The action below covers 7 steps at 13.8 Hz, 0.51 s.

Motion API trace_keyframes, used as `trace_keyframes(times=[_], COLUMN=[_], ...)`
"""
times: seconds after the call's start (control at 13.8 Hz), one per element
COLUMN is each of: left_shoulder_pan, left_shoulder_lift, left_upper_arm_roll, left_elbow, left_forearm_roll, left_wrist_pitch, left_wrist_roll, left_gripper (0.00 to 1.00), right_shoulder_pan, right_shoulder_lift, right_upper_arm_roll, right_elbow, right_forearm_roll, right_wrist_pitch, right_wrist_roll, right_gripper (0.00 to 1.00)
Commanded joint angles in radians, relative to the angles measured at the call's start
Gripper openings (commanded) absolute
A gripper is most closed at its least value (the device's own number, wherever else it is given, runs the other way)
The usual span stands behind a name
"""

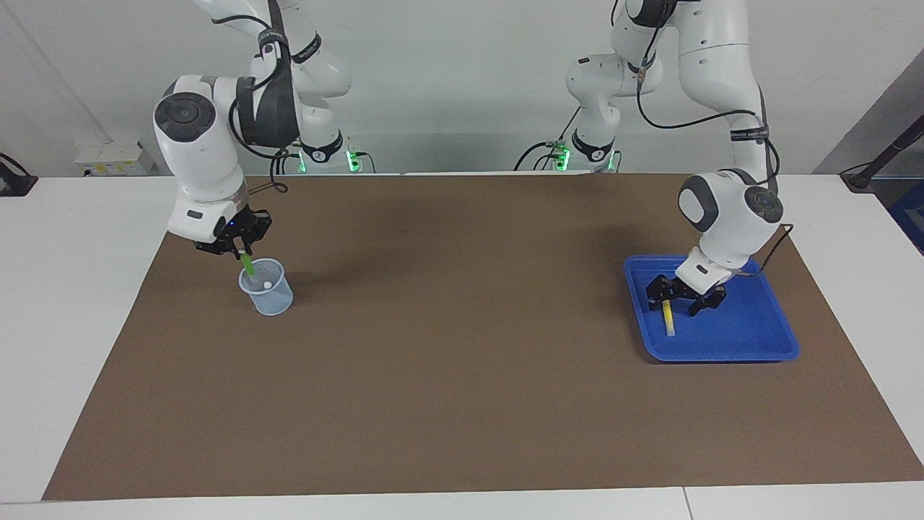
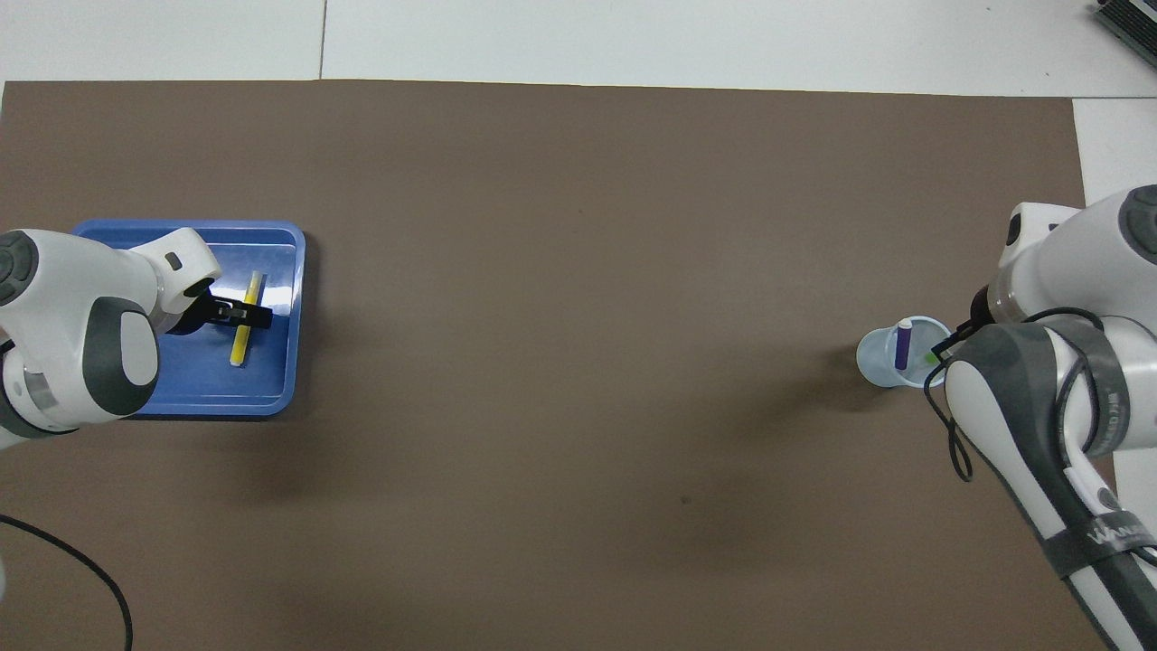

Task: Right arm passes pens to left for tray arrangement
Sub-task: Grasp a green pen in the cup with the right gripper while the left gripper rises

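1. Gripping the green pen (image 1: 248,266), my right gripper (image 1: 242,254) is clamped on its top over the cup (image 1: 266,287) — the lower end sits inside the rim.
2. I see the purple pen (image 2: 903,344) standing in that cup.
3. My left gripper (image 1: 683,295) hangs spread wide in the tray (image 1: 751,339), straddling the yellow pen (image 1: 668,318) — it lies flat on the floor, ungripped.

Both arms are showing glossy white shells with dark grey joint caps; black cables are looping along them, and green lights are glowing at the bases.
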Motion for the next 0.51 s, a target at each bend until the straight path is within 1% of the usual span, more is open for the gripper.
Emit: trace_keyframes(times=[0.0,0.07,0.22,0.29,0.43], left_shoulder_pan=[0.014,0.011,0.002,-0.001,-0.003], left_shoulder_lift=[0.005,0.003,-0.002,-0.006,-0.023], left_upper_arm_roll=[-0.014,-0.014,-0.014,-0.015,-0.017], left_elbow=[0.061,0.099,0.176,0.188,0.193], left_forearm_roll=[0.003,0.0,-0.002,-0.023,-0.103], left_wrist_pitch=[-0.056,-0.119,-0.225,-0.242,-0.251], left_wrist_roll=[-0.005,-0.033,-0.093,-0.114,-0.125], left_gripper=[1.0,1.0,1.0,1.0,1.0], right_shoulder_pan=[-0.005,-0.005,-0.003,-0.005,-0.005], right_shoulder_lift=[-0.01,-0.018,-0.019,-0.019,-0.021], right_upper_arm_roll=[0.024,0.024,0.035,0.047,0.053], right_elbow=[0.057,0.074,0.094,0.105,0.108], right_forearm_roll=[0.051,0.113,0.184,0.222,0.291], right_wrist_pitch=[-0.059,-0.071,-0.081,-0.082,-0.082], right_wrist_roll=[-0.018,-0.015,-0.006,0.009,0.066], right_gripper=[0.0,0.0,0.0,0.0,0.0])
